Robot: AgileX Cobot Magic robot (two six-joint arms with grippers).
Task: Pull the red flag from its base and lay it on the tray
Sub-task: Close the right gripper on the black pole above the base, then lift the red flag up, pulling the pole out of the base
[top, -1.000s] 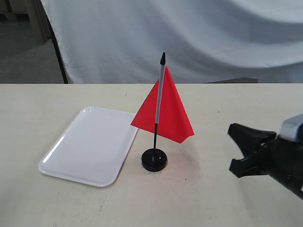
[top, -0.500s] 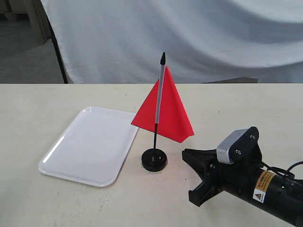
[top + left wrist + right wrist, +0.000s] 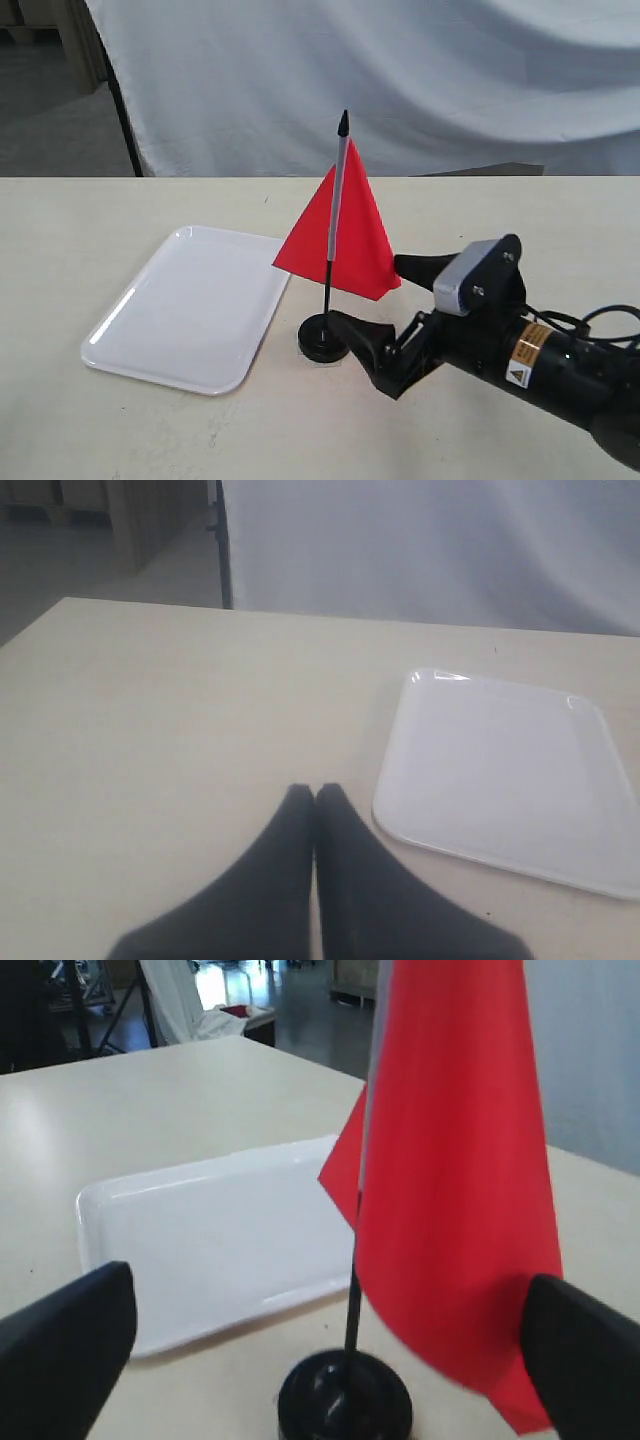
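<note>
Flanking the pole low down with jaws spread wide, the right gripper point(image 3: 370, 292) could drag the small black base point(image 3: 322, 340) along, or pinch cloth, if it closes off-centre. Upright in that base, the red flag point(image 3: 345, 240) hangs as a crisp triangle just beside the white tray point(image 3: 190, 305). Off to the side, the left gripper point(image 3: 316, 800) sits pinched together, holding nothing.
</note>
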